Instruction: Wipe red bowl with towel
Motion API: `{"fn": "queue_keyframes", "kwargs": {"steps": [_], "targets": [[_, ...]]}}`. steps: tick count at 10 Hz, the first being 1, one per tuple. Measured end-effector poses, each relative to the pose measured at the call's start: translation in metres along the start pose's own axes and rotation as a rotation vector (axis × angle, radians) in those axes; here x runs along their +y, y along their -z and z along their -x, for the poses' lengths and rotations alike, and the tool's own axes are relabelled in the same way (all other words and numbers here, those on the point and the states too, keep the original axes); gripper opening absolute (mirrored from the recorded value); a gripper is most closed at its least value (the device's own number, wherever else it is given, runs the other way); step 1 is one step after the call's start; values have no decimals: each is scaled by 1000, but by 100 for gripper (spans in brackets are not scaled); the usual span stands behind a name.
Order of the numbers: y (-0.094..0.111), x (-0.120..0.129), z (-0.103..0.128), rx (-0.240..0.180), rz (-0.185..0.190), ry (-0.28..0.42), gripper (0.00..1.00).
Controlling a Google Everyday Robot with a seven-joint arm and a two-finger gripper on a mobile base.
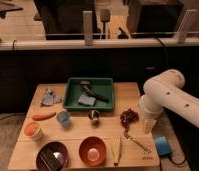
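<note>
The red bowl [92,150] stands empty near the front edge of the wooden table [78,131], at its middle. The towel [50,96], a crumpled grey-blue cloth, lies at the table's back left, beside the green tray. My white arm comes in from the right, and the gripper [149,125] hangs at its end over the table's right edge. It is far from both the bowl and the towel, and nothing shows in it.
A green tray [68,97] with a few items stands at the back middle. A carrot [44,116], blue cup [63,118], orange cup [33,130] and dark bowl [52,156] are on the left. A metal cup [94,115], dark red cluster [128,116], yellow piece [117,150] and blue box [161,145] are to the right.
</note>
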Motion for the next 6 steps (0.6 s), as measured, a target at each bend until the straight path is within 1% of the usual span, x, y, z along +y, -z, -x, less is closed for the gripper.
{"fn": "queue_keyframes", "kwargs": {"steps": [2,3,4,6], "targets": [[0,-4,17,2,-8,36,80],[1,-5,20,1,-10,43,80],[0,-8,28,3,-12,64,80],[-1,-15,56,0,-16,108,80]]}}
